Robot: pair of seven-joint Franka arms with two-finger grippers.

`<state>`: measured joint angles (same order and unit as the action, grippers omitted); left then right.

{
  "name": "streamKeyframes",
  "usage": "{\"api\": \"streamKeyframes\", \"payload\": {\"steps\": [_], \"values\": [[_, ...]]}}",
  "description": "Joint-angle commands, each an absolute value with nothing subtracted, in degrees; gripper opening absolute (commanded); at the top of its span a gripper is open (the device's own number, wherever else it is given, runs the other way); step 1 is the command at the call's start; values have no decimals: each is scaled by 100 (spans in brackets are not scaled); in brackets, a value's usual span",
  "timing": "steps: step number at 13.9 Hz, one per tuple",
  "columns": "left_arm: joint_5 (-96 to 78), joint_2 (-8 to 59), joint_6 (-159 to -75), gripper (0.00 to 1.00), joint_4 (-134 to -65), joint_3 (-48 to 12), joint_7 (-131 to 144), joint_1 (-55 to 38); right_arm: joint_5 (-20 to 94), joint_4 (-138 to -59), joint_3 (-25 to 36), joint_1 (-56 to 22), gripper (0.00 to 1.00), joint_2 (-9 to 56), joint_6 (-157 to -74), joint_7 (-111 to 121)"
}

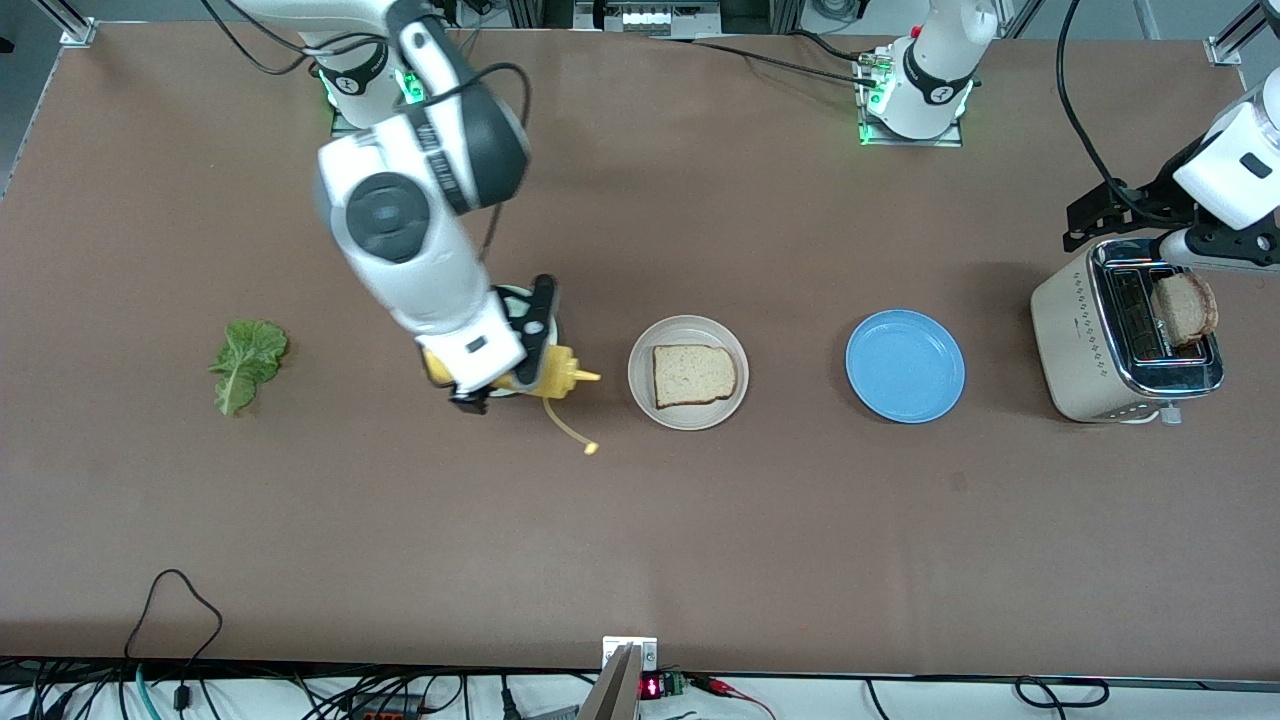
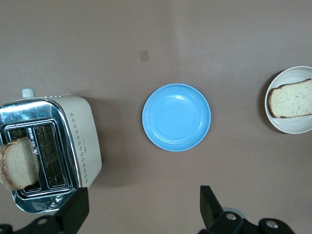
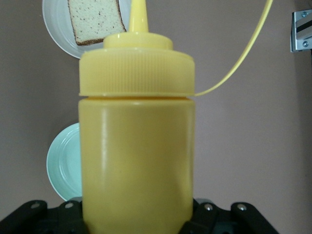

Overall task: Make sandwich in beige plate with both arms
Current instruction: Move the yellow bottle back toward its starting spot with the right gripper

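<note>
Bread (image 1: 693,375) waits on the beige plate (image 1: 688,331) — your right gripper (image 1: 500,385) holds the yellow bottle (image 1: 555,375); left gripper (image 2: 141,207) hangs wide over the toaster (image 1: 1090,350) — aim that tip over the bread, squeeze softly

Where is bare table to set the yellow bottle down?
Bare table lies between the lettuce and the right hand, and all along the camera-side edge below the plates. It is crowded around the beige plate, where the bottle hangs.

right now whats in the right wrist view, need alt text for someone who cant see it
A yellow squeeze bottle fills the frame, held in the right tool, its nozzle pointing toward a bread slice on the beige plate. A mint green plate shows partly beside the bottle on the brown table.
</note>
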<state>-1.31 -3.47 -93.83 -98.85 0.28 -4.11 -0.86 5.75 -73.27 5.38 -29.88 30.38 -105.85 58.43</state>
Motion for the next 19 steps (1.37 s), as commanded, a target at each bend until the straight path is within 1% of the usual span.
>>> {"api": "streamKeyframes", "payload": {"steps": [1, 7, 10, 12, 15, 19], "values": [[-149, -387, -9299, 100, -9844, -18, -536, -26, 1438, -7953, 431, -2367, 43, 2532, -10635, 6781], [-149, -387, -9299, 100, -9844, -18, -536, -26, 3574, -9033, 439, -1241, 43, 2154, -10705, 8698], [-149, -387, -9299, 100, -9844, -18, -536, -26, 4366, -9429, 439, -749, 43, 2145, -10644, 9769], [-149, -387, -9299, 100, -9844, -18, -536, -26, 5050, -9894, 439, -389, 43, 2153, -10617, 10674], [-141, -387, -9299, 100, -9844, -35, -527, -26, 5921, -10387, 439, 51, 43, 2328, -10346, 11835], [-1, -378, -9299, 100, -9844, -44, -536, -35, 6625, -10503, 439, 500, 43, 2934, -9582, 13146]]}}
